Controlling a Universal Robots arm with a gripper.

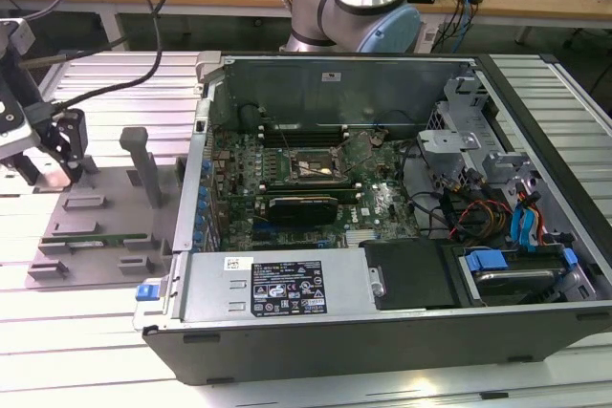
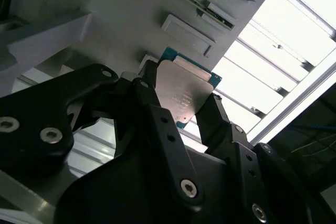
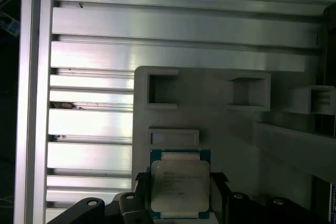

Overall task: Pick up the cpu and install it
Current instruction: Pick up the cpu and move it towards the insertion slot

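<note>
The cpu (image 2: 185,88) (image 3: 179,184), a flat square chip with a silvery lid and a teal-green rim, sits between my two black fingers in both wrist views. My gripper (image 2: 181,90) (image 3: 179,181) is shut on the cpu, one finger against each of two opposite edges. In the exterior view my gripper (image 1: 69,174) hangs over the grey fixture plate (image 1: 100,203) at the exterior view's left, outside the computer case. The black-framed socket (image 1: 314,165) lies on the motherboard inside the case, far from my gripper. I cannot tell whether the chip still rests on the plate.
The open computer case (image 1: 382,322) fills the middle and the exterior view's right, with cables and drive bays inside. On the fixture plate, grey upright posts (image 1: 143,164) stand beside a long green memory stick (image 1: 91,239). The slatted aluminium table (image 3: 157,51) lies underneath.
</note>
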